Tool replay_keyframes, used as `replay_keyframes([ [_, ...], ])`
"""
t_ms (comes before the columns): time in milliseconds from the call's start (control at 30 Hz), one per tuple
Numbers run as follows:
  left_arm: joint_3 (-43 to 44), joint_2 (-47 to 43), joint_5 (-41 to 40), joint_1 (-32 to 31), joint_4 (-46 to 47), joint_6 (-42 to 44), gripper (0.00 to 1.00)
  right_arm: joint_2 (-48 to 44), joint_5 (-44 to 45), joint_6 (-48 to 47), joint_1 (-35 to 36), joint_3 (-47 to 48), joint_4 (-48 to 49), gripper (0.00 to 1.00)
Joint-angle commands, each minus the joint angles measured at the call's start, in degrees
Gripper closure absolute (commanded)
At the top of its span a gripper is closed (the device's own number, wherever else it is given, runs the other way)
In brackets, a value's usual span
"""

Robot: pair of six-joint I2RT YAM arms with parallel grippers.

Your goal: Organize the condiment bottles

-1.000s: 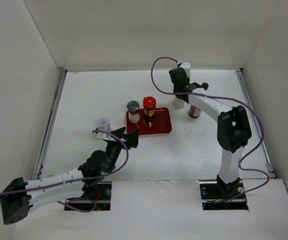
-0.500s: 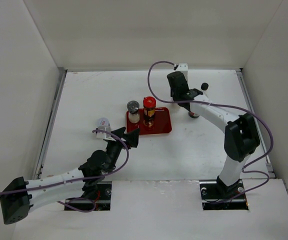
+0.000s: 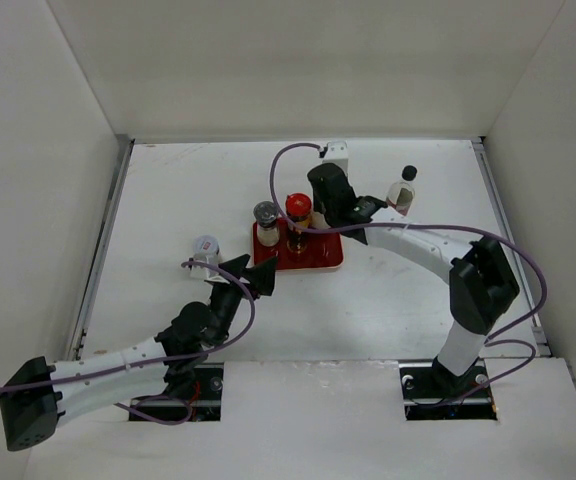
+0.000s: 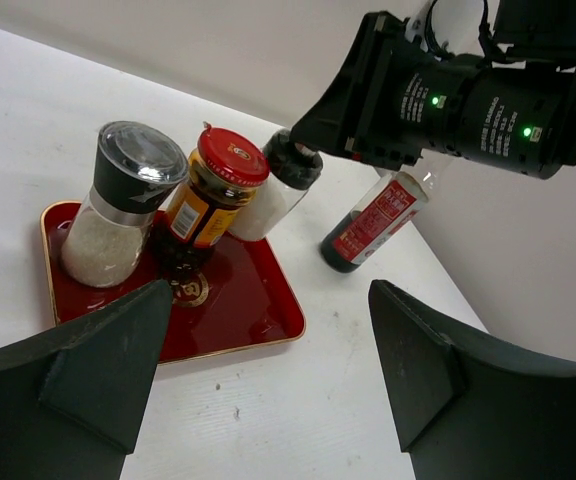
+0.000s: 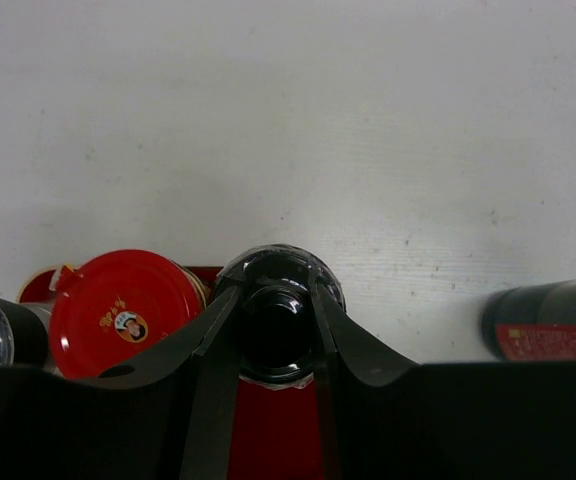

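Right wrist view: black cap pinched at the tray

The right gripper [image 5: 276,300] is clamped on the cap of a tilted black-capped bottle [image 5: 280,340] at the far side of the red tray [image 4: 253,310]; the red-lidded jar [image 4: 213,195] and grey-lidded shaker [image 4: 118,205] stand on the tray; the red-labelled bottle [image 4: 373,220] stands off the tray, to its right; the white-lidded jar [image 3: 205,247] sits off the tray's left; the left gripper [image 4: 268,295] hovers at the tray's near edge, jaws spread wide, holding nothing.

Robot lab test cell, not a kitchen. Bare white table [image 3: 188,190] boxed in by plain white panels [image 3: 298,70]; left arm [image 3: 108,362] and right arm [image 3: 423,240] bolted at its near edge, purple cable [image 3: 273,180] looped loose. Only household props: red-lidded jar [image 3: 298,207] and shaker [image 3: 266,212] on a red tray [image 3: 326,255], a black-capped bottle, a red-labelled bottle and a white-lidded jar.
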Motion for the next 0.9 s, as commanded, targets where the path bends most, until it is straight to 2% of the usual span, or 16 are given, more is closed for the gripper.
replay_keyframes([
  [0,-0.6,-0.9,0.0,0.5,2.6,-0.2,0.21,-0.8,1.0,2.7,0.2,-0.8,6.7,0.78],
  [367,-0.5,-0.2,-0.2,0.6,2.6,0.0,0.21,-0.4,0.3,4.6,0.4,-5.6,9.1,0.75],
  [433,-0.4,-0.5,-0.7,0.9,2.5,0.3,0.21,0.0,0.3,5.0,0.4,-6.2,10.1,0.69],
  [500,0.2,-0.3,-1.8,1.3,1.6,0.8,0.21,-0.4,0.5,5.2,0.4,-7.0,11.1,0.5],
  [600,2.0,0.2,-3.3,2.2,-2.2,1.1,0.2,-2.5,0.3,5.4,0.4,-8.3,12.1,0.33],
  [767,8.1,0.0,-6.2,3.1,-13.7,0.5,0.14,-11.0,-0.4,6.5,0.4,-12.8,13.2,0.15],
  [867,13.2,-0.4,-9.6,3.3,-23.6,0.1,0.11,-17.6,-1.9,7.3,0.4,-18.6,15.5,0.08],
])
